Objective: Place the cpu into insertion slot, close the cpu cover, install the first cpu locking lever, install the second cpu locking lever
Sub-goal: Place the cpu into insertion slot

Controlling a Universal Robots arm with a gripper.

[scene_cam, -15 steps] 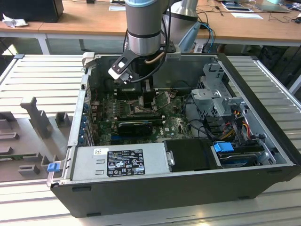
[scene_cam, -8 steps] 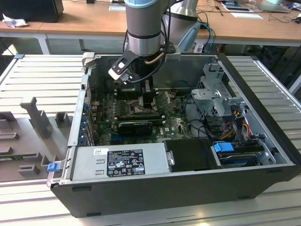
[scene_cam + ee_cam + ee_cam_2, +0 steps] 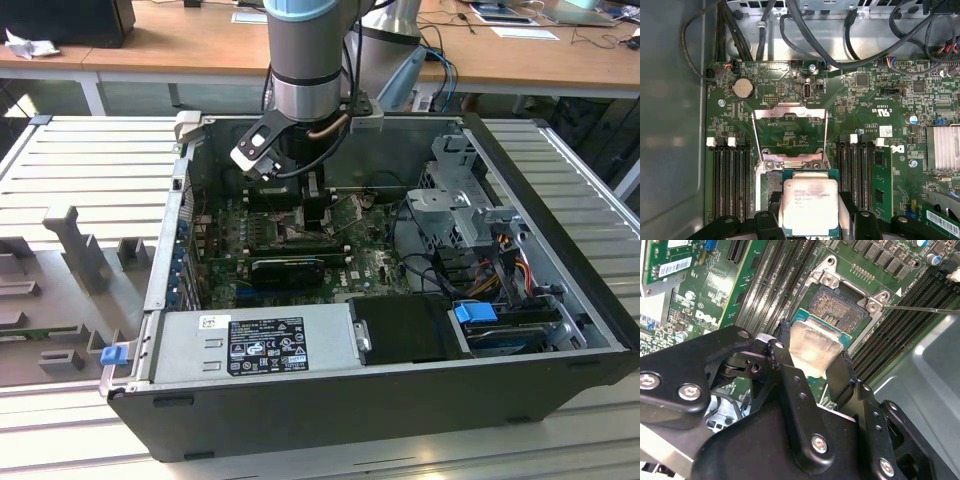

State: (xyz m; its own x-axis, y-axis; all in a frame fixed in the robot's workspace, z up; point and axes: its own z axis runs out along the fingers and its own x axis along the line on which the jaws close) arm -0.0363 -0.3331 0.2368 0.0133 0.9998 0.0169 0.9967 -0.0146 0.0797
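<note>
While the arm reaches down into the open computer case [image 3: 400, 410], the gripper [image 3: 300, 195] is clamped on the cpu [image 3: 812, 347]. Its two black fingers [image 3: 790, 375] press on opposite edges of the chip, with the silvery face up.

- In the second wrist view the insertion slot [image 3: 837, 307] is uncovered and the cpu is not seated. The chip hangs over the slot's gripper-side edge, so most of the dull contact field shows past it. I can't tell whether any chip edge touches the slot rim.
- In the first wrist view the cpu [image 3: 810, 207] overlaps the slot area, with the gripper [image 3: 810, 212] around it.
- The cpu cover [image 3: 790, 114] is flipped open off the slot, on the side away from the gripper. Green motherboard [image 3: 865, 100] shows through its square cut-out.
- A thin metal rod [image 3: 925, 309] runs outward from one corner of the slot, clear of the chip.
- Long black memory slots [image 3: 730, 180] flank the slot on both sides. They are just beside it and don't touch the fingers.
- A coin cell battery [image 3: 744, 88] sits beyond the open cover, further from the slot.
- A finned heatsink [image 3: 942, 147] sits well apart from the slot, past one memory bank.
- In the exterior view a grey power supply [image 3: 255, 345] lies along the case's near wall, well apart from the slot area where the gripper works.
</note>
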